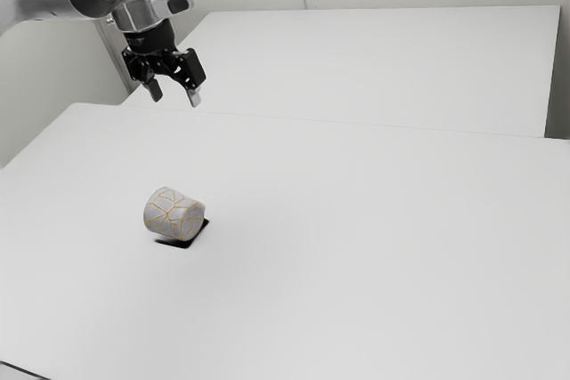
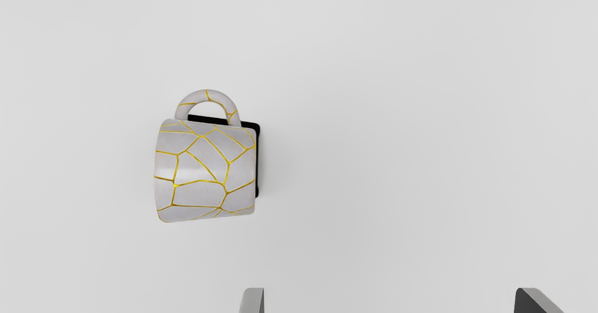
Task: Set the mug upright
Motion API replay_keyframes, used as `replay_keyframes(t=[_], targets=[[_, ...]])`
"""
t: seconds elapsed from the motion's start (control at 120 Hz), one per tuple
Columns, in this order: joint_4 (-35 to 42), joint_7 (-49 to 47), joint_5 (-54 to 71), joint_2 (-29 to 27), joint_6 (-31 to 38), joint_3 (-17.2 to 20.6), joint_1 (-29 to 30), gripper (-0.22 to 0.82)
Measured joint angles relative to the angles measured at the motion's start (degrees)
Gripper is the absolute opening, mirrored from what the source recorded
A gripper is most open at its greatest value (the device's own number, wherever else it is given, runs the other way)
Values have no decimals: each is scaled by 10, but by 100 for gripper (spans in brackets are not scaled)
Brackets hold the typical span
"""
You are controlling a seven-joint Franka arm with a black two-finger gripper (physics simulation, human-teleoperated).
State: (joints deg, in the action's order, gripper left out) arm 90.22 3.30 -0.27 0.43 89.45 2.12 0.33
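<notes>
The pincer [image 1: 175,98] hangs above the bench [image 1: 356,255], its two fingers [image 2: 252,301] standing wide apart with nothing between them. The mug [image 1: 174,214] lies on its side on the bench, well below the pincer and clear of it. Seen from the wrist, the mug's body is off to one side of the gap between the fingers, mostly beyond the line of one fingertip rather than centred under the opening. Its handle [image 2: 208,96] sticks out sideways from the body, on the side facing away from the fingertips. Which end of the mug is the mouth, I cannot tell for certain.

As for progress, the goal is not met as things lie: the mug is neither upright nor held. By my judgement all of the righting is left. The pincer would need to shift over the mug, come down and close on it, then tip the body by about a quarter turn so that its base meets the bench, and let go once it stands steady. The round body could roll if a finger nudges it on the way down.
</notes>
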Motion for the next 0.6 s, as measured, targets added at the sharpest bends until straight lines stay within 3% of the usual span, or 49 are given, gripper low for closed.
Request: replay_keyframes(t=[0.6], targets=[[26,6,-5,-30,-10,-9,7,58]])
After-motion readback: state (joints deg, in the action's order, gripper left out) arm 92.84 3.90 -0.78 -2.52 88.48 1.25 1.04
